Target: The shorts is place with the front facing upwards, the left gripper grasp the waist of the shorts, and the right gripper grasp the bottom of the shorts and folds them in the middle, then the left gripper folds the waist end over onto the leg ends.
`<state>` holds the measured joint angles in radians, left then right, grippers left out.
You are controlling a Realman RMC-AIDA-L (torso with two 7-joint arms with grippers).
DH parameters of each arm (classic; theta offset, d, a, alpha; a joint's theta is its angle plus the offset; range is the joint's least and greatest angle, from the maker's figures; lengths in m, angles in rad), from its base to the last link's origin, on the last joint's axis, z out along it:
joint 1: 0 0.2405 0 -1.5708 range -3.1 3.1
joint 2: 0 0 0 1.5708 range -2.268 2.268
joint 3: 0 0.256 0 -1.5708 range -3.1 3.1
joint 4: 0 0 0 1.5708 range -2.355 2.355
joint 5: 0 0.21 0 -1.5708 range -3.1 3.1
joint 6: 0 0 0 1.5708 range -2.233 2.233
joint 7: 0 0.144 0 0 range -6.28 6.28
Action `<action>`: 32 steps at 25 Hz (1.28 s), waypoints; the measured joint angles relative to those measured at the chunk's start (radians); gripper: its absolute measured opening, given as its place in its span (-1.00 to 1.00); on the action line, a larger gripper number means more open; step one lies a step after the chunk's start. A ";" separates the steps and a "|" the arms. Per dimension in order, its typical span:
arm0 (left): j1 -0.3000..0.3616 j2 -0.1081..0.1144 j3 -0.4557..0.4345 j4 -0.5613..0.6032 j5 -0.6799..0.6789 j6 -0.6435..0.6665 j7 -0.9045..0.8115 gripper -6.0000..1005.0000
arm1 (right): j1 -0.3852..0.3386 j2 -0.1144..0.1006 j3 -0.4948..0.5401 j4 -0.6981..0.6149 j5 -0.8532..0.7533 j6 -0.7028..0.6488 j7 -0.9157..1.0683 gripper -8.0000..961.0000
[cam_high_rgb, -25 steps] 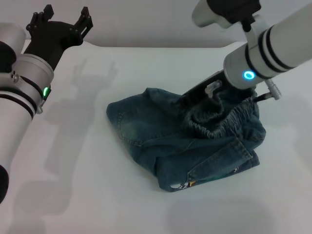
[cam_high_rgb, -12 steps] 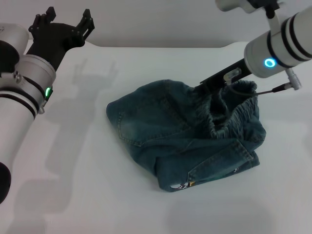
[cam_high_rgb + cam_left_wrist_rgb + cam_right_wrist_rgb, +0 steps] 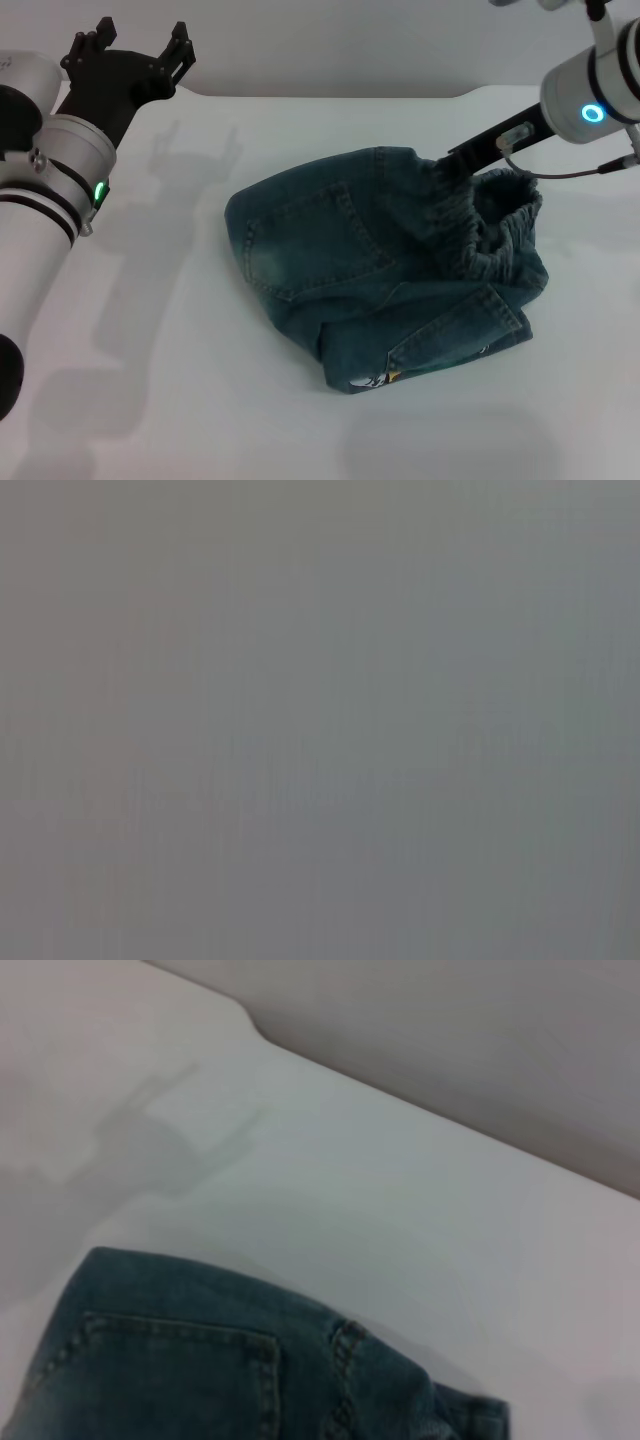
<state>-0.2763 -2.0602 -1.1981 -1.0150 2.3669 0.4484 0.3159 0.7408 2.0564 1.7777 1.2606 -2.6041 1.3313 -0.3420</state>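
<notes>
The blue denim shorts [image 3: 370, 270] lie bunched on the white table [image 3: 140, 360], with a pocket face showing and the elastic waistband [image 3: 500, 225] gathered at the right. My right gripper [image 3: 450, 162] is shut on a fold of the shorts beside that waistband and holds it lifted; its fingertips are buried in cloth. The right wrist view shows the shorts [image 3: 190, 1370] with a stitched pocket below the camera. My left gripper [image 3: 128, 48] hangs open above the table's far left, well away from the shorts. The left wrist view is plain grey.
The table's back edge [image 3: 330, 96] meets a grey wall, with a step near the far right corner. Bare white surface lies left of and in front of the shorts.
My right arm has risen and drawn back to the right, pulling the gripped fold up and stretching the denim so the pocket face shows. The left arm has stayed where it was.
</notes>
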 joint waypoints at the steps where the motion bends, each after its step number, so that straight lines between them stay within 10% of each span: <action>1: 0.000 0.000 0.001 0.000 0.000 0.000 0.000 0.69 | 0.000 0.000 0.000 0.000 0.000 0.000 0.000 -0.83; 32: 0.017 -0.005 0.030 -0.011 -0.002 -0.001 0.000 0.69 | -0.140 -0.023 0.091 0.069 -0.110 0.048 -0.122 -0.75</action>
<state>-0.2591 -2.0647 -1.1682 -1.0263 2.3653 0.4478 0.3160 0.6012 2.0329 1.8691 1.3295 -2.7144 1.3796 -0.4642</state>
